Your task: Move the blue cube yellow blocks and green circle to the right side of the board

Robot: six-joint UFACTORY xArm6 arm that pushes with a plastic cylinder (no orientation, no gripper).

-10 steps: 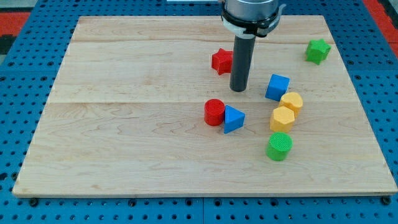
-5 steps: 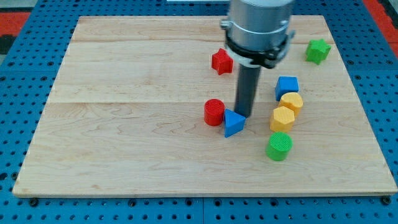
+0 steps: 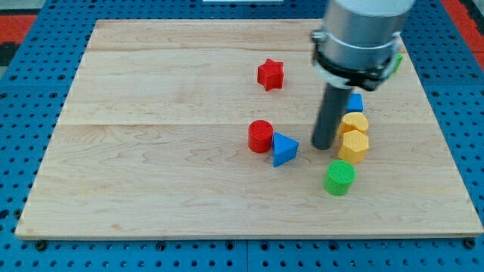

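Note:
My tip rests on the board just left of the two yellow blocks, touching or nearly touching the lower one. The lower yellow hexagonal block sits below the upper yellow block. The blue cube is just above them, mostly hidden behind my rod. The green circle lies below the yellow blocks, down and right of my tip.
A red cylinder and a blue triangular block sit together left of my tip. A red star lies further up. A green block at the upper right is mostly hidden by the arm. The wooden board sits on blue pegboard.
My tip moved down and then right, from beside the red star to the left of the yellow blocks. The blue cube shifted right. The lower yellow block moved slightly right.

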